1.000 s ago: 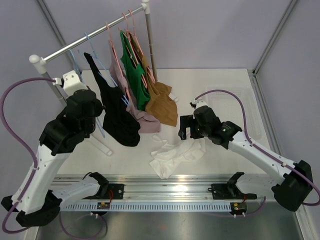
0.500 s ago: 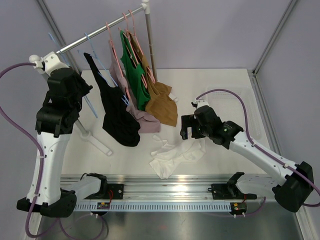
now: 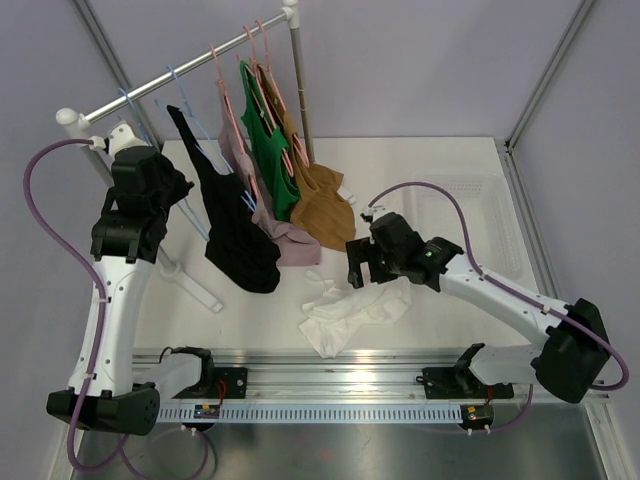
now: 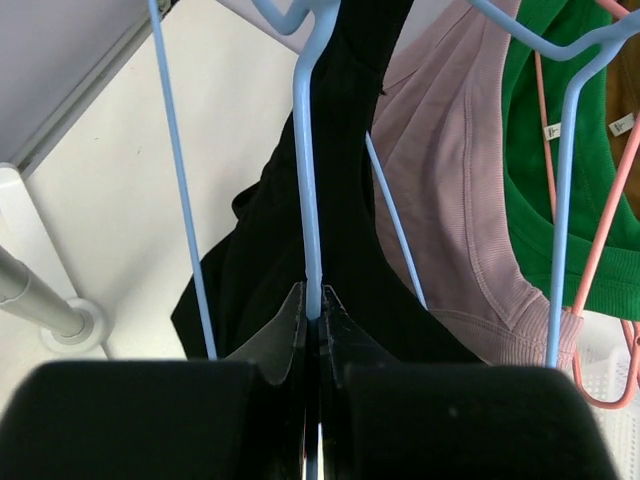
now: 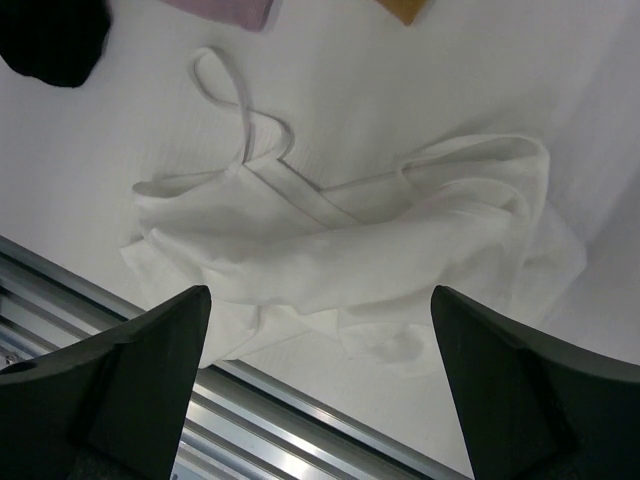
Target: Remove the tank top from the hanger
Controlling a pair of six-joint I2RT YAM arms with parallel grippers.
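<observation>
Top view:
- The left gripper (image 3: pixel 172 188) is hanging high beside the rack bar (image 3: pixel 180 70). Its closed fingers are pointing right from its wrist here.
- A bare blue hanger (image 3: pixel 197 228) is sticking out past it on 2 sides.
- The black top (image 3: pixel 235 230) is hanging just right of the fingers, then the pink top (image 3: pixel 280 235), green top (image 3: pixel 268 140) and brown top (image 3: pixel 325 215).
- The right gripper (image 3: pixel 362 268) is hovering low over the table (image 3: pixel 440 170).
- The white tank top (image 3: pixel 350 310) is lying crumpled on the table just past its fingers, off any hanger.

Left wrist view:
- The 2 fingers (image 4: pixel 285 335) are pressing together on the hanger's blue wire (image 4: pixel 305 180), which is rising straight from the fingertips.
- The black top (image 4: pixel 340 240) is sitting directly behind that wire.
- The pink top (image 4: pixel 450 200) and green top (image 4: pixel 540 150) are lying further right.
- A pink hanger (image 4: pixel 600 260) is showing at the far right.

Right wrist view:
- The 2 fingers (image 5: pixel 140 390) are standing wide apart and gripping nothing.
- The tank top (image 5: pixel 350 250) is lying beyond the fingertips, centred in the gap, with 1 strap looping toward the left finger's side.
- A metal track (image 5: pixel 300 420) is running beneath the fingers.
</observation>
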